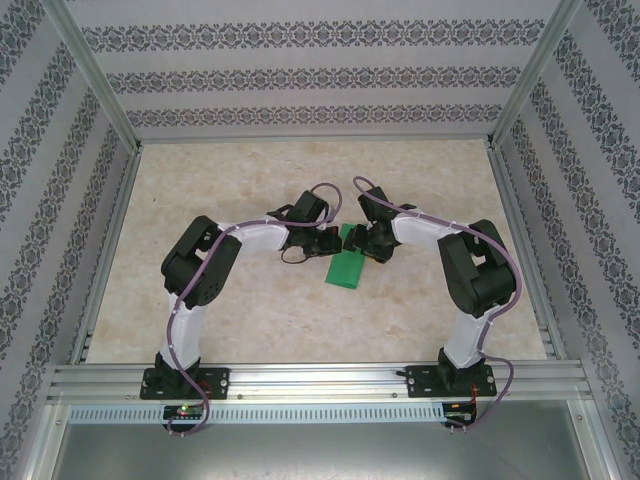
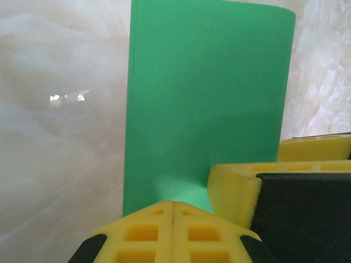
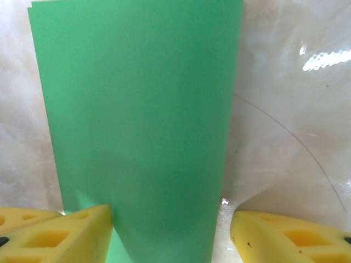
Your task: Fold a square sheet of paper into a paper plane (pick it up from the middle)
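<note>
The square sheet of paper [image 1: 346, 268] lies folded into a bright green strip on the table between my two grippers. My left gripper [image 1: 328, 243] sits at the strip's far end. In the left wrist view its yellow fingertips [image 2: 159, 211] are pressed together on the near edge of the paper [image 2: 208, 98], which bulges up slightly toward them. My right gripper [image 1: 372, 245] is open and straddles the same end. In the right wrist view the paper [image 3: 137, 109] runs between the jaws of the right gripper [image 3: 171, 215]. One finger rests over the paper and the other is off to its right.
The marble-patterned tabletop [image 1: 250, 310] surrounds the paper. Patterned walls with aluminium posts [image 1: 100, 80] enclose the table on three sides. A finger of the right gripper [image 2: 236, 186] sits close beside the left fingertips.
</note>
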You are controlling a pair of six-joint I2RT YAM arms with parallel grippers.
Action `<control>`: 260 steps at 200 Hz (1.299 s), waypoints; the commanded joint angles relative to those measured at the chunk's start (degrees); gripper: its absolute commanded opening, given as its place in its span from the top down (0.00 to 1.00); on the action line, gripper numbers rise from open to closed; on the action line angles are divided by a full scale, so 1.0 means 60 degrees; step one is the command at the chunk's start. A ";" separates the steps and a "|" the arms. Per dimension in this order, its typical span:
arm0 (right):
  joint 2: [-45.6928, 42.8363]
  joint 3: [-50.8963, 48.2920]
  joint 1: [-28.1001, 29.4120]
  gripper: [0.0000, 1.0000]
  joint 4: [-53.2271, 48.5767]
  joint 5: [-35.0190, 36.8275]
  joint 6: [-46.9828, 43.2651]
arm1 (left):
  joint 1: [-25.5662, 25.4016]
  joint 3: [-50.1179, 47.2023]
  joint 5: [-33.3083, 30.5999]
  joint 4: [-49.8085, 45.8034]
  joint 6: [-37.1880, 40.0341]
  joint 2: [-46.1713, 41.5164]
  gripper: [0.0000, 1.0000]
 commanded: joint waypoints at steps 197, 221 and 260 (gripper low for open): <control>-0.2270 -0.1083 -0.0774 0.32 0.0436 -0.0204 -0.0059 | -0.0169 0.0458 -0.0590 -0.1219 0.0293 0.0773 1.00; -0.3125 -0.1772 -0.1167 0.49 0.1356 -0.0898 0.0263 | -0.0170 0.0495 -0.0587 -0.1256 0.0306 0.0772 1.00; -0.2980 -0.2463 -0.1121 0.86 0.3629 -0.3195 0.0858 | -0.0170 0.0517 -0.0569 -0.1249 0.0291 0.0787 1.00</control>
